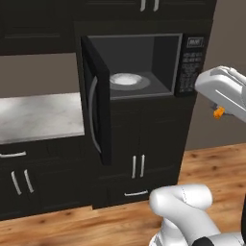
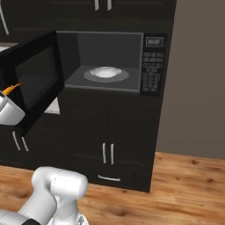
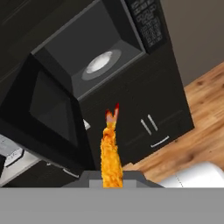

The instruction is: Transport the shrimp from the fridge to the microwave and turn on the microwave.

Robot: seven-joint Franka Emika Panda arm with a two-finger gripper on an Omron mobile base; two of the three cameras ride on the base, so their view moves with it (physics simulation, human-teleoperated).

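The microwave [image 1: 158, 53] is a black built-in box, and its windowed door [image 1: 96, 101] stands swung wide open to the left. Inside lies the grey round turntable [image 1: 126, 79], a white dish on it. The keypad [image 1: 191, 62] is on the right side. My gripper [image 1: 221, 109] hovers to the right of the microwave, apart from it, and is shut on the shrimp [image 1: 218, 113], a small orange piece. In the hand view the shrimp [image 3: 110, 151] sticks up from between the fingers, its red tail pointing toward the open cavity [image 3: 98, 63]. The fridge is out of view.
A light stone counter [image 1: 38, 115] lies left of the open door. Dark cabinets [image 1: 139, 166] with silver handles stand below the microwave. Wood floor [image 1: 211, 163] stretches in front, and a grey-brown wall [image 2: 197, 79] rises on the right.
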